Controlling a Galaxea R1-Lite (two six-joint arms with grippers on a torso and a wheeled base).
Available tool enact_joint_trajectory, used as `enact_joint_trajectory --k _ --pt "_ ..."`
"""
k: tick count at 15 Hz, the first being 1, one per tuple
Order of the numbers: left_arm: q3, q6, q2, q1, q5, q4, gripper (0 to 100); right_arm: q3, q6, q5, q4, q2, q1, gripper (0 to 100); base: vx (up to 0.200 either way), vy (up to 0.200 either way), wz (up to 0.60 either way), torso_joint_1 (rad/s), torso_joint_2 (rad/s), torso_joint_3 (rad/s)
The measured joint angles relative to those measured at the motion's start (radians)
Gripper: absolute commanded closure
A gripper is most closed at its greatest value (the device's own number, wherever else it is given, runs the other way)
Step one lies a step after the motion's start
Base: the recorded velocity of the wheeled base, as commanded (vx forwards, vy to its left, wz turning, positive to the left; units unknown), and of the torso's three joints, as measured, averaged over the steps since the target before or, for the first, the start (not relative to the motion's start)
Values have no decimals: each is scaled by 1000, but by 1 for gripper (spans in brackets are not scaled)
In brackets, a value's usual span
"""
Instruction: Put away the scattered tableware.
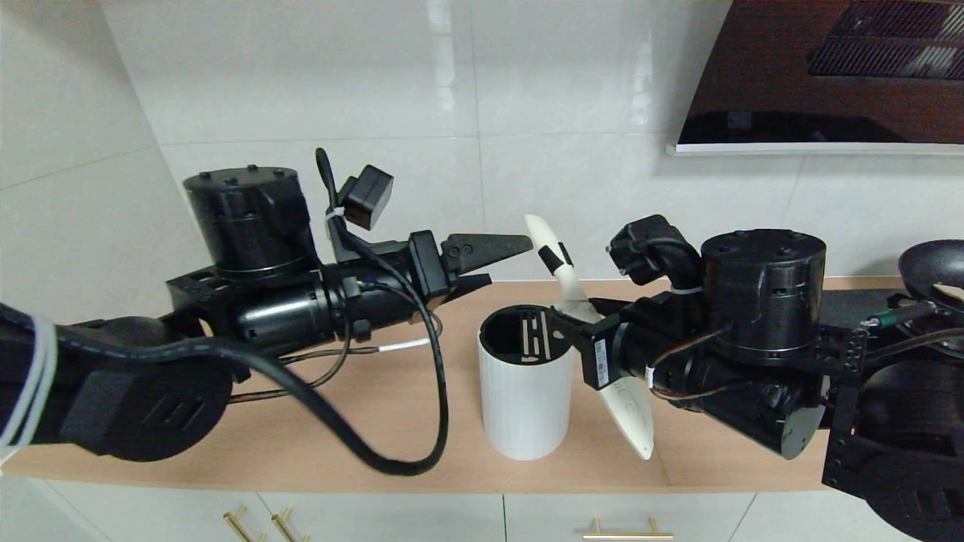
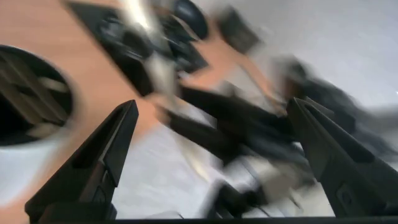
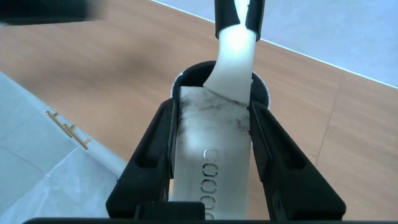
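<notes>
A white ribbed utensil holder with a black slotted insert stands on the wooden counter. My right gripper is shut on a long white utensil with a black band near its upper end, held tilted just right of the holder's rim. In the right wrist view the white utensil lies between the fingers, its banded end over the holder. My left gripper hangs open and empty above the counter, left of the holder. In the left wrist view the left gripper is open, the holder beside it.
A tiled wall rises behind the counter, with a dark range hood at the upper right. A black rounded object sits at the far right. Drawers with brass handles run below the counter's front edge. Bare counter lies left of the holder.
</notes>
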Motion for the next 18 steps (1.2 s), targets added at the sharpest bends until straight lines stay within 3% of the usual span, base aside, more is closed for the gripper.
enact_joint_trajectory --k 2,3,9,18 --pt "-24 79 68 -43 147 -31 0 0 10 0 6 0 11 100 0 0 0 0 0 0" --pt "-30 88 89 -57 155 -37 0 1 10 0 6 -1 13 100 0 0 0 0 0 0" --pt "-40 90 150 -77 123 -132 0 6 11 -1 7 -9 35 100 0 0 0 0 0 0" --pt "-45 85 168 -94 123 -166 0 21 15 -1 7 -11 81 100 0 0 0 0 0 0"
